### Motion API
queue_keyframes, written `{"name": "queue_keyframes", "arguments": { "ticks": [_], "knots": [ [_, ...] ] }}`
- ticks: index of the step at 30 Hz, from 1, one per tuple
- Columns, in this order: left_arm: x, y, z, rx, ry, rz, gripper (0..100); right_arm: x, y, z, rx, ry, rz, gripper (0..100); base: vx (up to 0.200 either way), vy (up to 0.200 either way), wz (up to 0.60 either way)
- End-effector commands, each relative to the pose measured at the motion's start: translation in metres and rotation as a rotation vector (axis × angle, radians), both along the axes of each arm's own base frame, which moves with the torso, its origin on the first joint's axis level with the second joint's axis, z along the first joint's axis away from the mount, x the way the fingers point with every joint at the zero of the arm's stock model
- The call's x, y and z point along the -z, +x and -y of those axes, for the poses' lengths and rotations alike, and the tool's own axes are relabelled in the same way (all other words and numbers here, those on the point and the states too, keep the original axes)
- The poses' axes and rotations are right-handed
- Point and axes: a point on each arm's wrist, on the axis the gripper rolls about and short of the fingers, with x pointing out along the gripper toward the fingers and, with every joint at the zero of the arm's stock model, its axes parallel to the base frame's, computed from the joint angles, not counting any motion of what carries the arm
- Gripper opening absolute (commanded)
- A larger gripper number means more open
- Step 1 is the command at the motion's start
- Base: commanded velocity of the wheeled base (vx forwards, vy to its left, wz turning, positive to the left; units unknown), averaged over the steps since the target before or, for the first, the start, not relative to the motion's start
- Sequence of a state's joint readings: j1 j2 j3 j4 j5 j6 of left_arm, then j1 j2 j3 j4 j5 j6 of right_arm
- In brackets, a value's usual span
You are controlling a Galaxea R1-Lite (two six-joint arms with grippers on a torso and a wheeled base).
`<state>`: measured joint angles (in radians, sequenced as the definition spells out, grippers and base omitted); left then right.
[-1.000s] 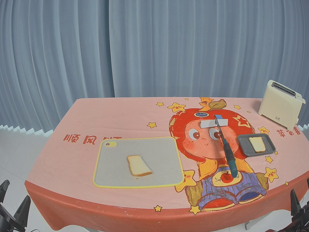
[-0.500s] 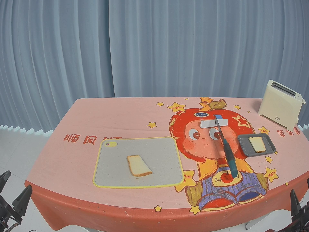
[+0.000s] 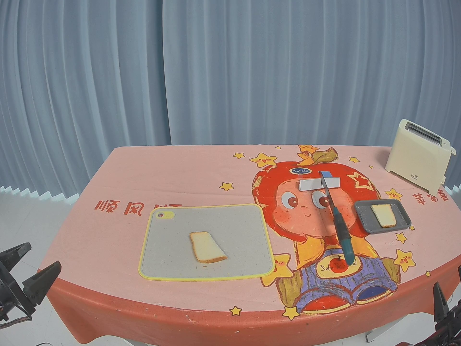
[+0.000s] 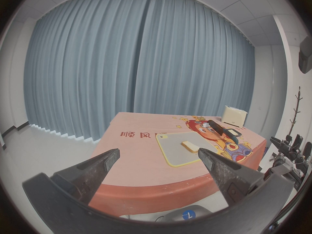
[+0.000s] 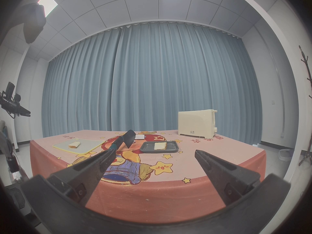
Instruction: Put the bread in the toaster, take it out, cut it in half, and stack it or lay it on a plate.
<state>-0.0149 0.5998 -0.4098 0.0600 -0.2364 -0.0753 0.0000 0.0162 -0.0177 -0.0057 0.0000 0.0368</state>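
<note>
A half slice of bread (image 3: 207, 247) lies on the grey, yellow-rimmed cutting board (image 3: 235, 227). Another bread piece (image 3: 384, 215) rests on the dark grey plate (image 3: 366, 219) at the right. The cream toaster (image 3: 420, 155) stands at the far right corner. A teal-handled knife (image 3: 342, 229) lies between board and plate, its blade propped on a small white rest (image 3: 312, 184). My left gripper (image 3: 33, 265) hangs open off the table's front left corner. Below the front right edge my right gripper (image 3: 449, 282) is open too. Both hold nothing (image 4: 158, 153) (image 5: 155, 154).
The pink printed tablecloth (image 3: 158, 179) has bare room at the back left. A blue curtain hangs behind the table. From the right wrist view the toaster (image 5: 196, 123), plate (image 5: 147, 148) and knife (image 5: 122, 141) line up across the table.
My left gripper has risen and swung in toward the table's front left corner. The right gripper, bread, knife and plate have not moved.
</note>
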Motion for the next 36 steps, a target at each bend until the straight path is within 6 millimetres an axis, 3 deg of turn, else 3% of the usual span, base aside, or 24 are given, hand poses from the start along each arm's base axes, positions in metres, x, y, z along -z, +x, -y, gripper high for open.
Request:
{"name": "queue_keyframes", "arguments": {
  "ticks": [1, 8, 22, 36],
  "knots": [
    [-0.004, 0.018, 0.001, 0.037, -0.009, -0.065, 100, 0.005, 0.000, 0.000, 0.000, 0.000, -0.001, 100, 0.000, 0.000, 0.00],
    [0.000, 0.027, 0.004, 0.098, -0.017, -0.122, 100, 0.005, 0.000, 0.000, 0.000, 0.000, -0.001, 100, 0.000, 0.000, 0.00],
    [-0.006, 0.078, 0.014, 0.132, 0.052, -0.261, 100, 0.005, 0.000, 0.000, 0.000, 0.000, -0.001, 100, 0.000, 0.000, 0.00],
    [-0.017, 0.091, 0.044, 0.340, 0.089, -0.244, 100, 0.005, 0.000, 0.000, 0.000, 0.000, -0.001, 100, 0.000, 0.000, 0.00]
  ]
}}
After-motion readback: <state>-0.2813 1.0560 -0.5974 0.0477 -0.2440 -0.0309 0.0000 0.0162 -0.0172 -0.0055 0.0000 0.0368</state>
